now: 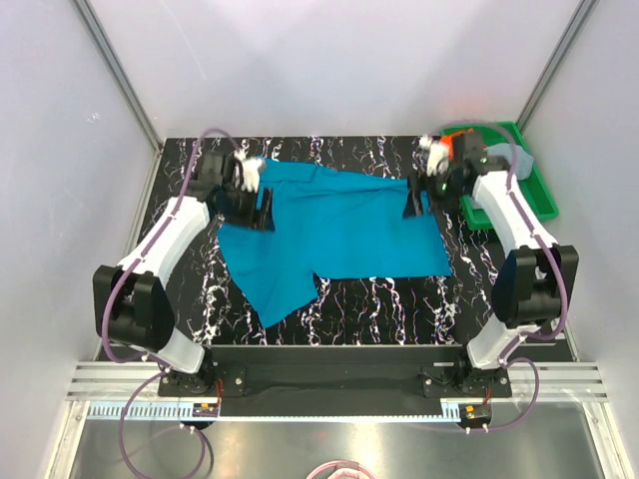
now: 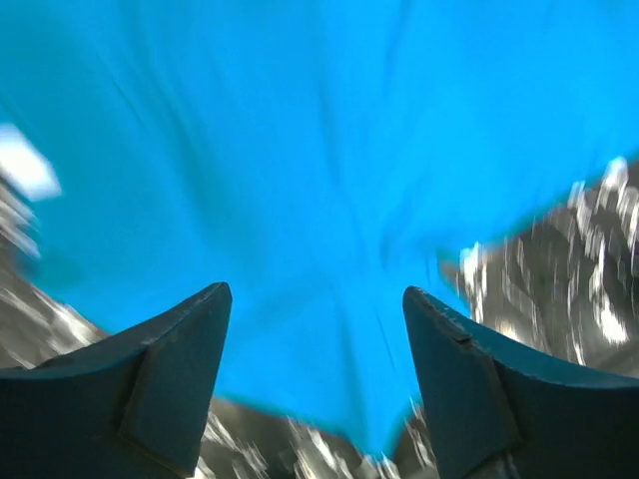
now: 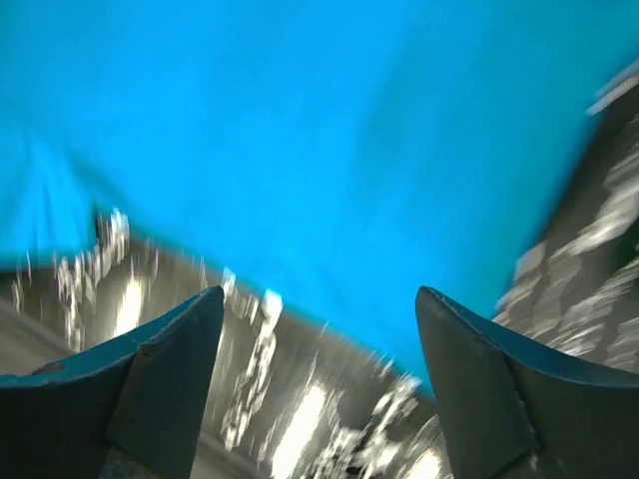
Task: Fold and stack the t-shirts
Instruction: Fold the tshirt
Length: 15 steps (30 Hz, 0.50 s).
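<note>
I see teal-blue cloth t-shirt (image 1: pixel 339 235) spread flat left of green plastic tray (image 1: pixel 539 195), my right gripper (image 3: pixel 319 299) open, empty over tray-side edge, left gripper (image 2: pixel 315 294) same at far edge, probably prepping fold.

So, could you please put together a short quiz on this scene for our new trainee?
1. True or false: the teal-blue t-shirt lies inside the green tray.
2. The green tray sits at the table's: A far right corner; B near left corner; C centre.
3. Fill in: in both wrist views the jaws stand ___, gripping nothing.
Key: 1 false, it lies spread on the table; 2 A; 3 open.
</note>
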Available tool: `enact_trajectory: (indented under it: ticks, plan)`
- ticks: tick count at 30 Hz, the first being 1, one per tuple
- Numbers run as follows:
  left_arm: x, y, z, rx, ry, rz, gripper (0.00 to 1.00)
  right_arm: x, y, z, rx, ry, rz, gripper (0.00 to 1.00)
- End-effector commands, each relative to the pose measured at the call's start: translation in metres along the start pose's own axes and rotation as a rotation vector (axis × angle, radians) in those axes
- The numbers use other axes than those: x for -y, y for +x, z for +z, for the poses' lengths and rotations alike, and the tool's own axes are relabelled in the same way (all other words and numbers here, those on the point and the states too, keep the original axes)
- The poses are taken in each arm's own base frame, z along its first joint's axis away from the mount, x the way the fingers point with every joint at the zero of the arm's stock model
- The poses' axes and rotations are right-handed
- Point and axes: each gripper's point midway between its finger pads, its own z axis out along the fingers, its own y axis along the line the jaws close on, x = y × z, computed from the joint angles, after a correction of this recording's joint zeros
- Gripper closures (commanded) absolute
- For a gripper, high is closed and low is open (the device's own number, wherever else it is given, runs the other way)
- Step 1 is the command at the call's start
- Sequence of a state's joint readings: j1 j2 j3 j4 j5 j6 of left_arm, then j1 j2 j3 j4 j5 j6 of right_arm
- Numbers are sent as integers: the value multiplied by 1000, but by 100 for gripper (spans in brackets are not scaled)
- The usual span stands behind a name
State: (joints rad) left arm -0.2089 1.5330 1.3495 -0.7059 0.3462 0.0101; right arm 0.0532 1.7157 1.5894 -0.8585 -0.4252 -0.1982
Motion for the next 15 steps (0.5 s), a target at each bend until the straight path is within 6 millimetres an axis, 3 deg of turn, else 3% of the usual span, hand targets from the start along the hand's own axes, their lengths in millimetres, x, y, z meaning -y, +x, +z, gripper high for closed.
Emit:
enact_trajectory:
  ticks: [1,2,3,6,11,15]
  plan:
    - [13,53,-17,-136,14,-138,30,-22,82,-4,-213,-73,-4,17]
    - [14,58,-20,-148,17,-149,33,-21,88,-5,-223,-61,-7,20]
    - [16,66,-23,-168,19,-160,43,-19,94,-7,-230,-44,-7,21]
    - [21,94,-28,-244,44,-183,54,-7,104,-14,-233,40,-35,27]
    - [14,132,-32,-405,35,-207,55,18,125,-23,-272,175,-112,36]
    - [13,134,-43,-420,21,-243,53,23,142,-23,-305,210,-103,36]
